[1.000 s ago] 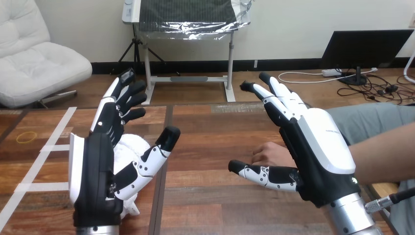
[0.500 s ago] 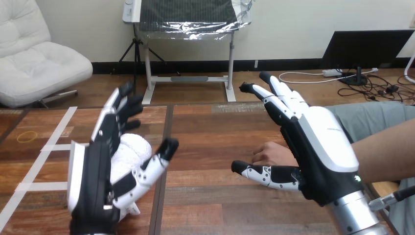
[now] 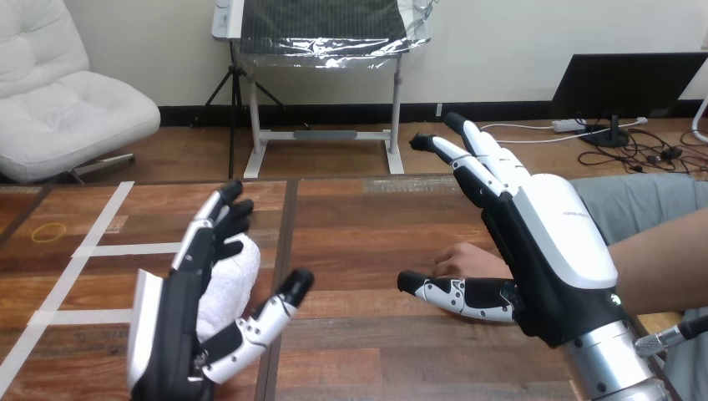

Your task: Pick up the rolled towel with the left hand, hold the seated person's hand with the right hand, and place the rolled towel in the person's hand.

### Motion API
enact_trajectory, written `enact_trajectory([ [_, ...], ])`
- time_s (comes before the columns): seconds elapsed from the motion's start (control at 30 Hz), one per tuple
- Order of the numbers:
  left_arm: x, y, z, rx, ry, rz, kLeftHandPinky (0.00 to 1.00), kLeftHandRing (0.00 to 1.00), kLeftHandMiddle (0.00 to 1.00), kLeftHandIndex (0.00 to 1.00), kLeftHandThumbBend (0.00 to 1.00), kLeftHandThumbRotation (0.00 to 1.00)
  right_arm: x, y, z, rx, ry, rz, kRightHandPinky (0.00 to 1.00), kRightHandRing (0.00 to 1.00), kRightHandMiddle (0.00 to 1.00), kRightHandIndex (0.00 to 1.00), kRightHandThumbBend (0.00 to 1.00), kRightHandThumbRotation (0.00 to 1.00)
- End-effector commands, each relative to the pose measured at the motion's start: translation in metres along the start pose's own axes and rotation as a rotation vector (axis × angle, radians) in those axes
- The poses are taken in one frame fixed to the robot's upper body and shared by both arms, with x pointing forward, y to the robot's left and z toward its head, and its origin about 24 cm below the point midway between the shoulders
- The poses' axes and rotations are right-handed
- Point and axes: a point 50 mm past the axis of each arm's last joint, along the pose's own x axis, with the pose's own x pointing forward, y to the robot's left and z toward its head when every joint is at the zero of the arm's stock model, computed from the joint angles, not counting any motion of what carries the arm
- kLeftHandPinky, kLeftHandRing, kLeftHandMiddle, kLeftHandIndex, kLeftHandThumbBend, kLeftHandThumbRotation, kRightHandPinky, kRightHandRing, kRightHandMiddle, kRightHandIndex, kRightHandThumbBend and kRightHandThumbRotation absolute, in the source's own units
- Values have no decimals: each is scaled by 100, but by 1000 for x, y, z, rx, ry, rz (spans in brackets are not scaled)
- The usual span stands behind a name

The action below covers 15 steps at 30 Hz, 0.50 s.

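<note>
The white rolled towel [image 3: 231, 280] lies on the wooden table [image 3: 367, 225] at the lower left. My left hand [image 3: 179, 330] stands open beside it, fingers straight along the towel's left side and thumb out to its right, the towel between them. My right hand [image 3: 543, 251] hovers open at the right, fingers pointing away and thumb stretched left. The person's hand [image 3: 463, 261] rests on the table just behind that thumb, partly hidden by my right hand, and the forearm [image 3: 659, 267] runs off to the right. I cannot tell whether my thumb touches the person's hand.
White tape lines [image 3: 92, 251] cross the table's left part, and a yellow ring [image 3: 46, 232] is marked near the left edge. A dark seam [image 3: 284, 242] runs down the table beside the towel.
My left hand has lowered, coming down round the towel, with its fingers now lower in the view. My right hand and the person's hand have barely moved.
</note>
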Motion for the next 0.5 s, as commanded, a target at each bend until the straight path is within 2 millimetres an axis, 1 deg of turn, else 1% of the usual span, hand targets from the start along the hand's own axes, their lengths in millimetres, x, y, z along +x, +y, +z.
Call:
enact_trajectory([
  [0.0, 9, 0, 18, 0, -71, 77, 78, 84, 85, 89, 75, 42, 8, -10, 8, -20, -60, -47, 97, 100, 100, 90, 73, 12],
  [0.47, 6, -2, 19, 241, -46, 131, 79, 84, 86, 88, 78, 46, 6, -4, 5, 10, -50, -41, 99, 100, 100, 91, 70, 10],
])
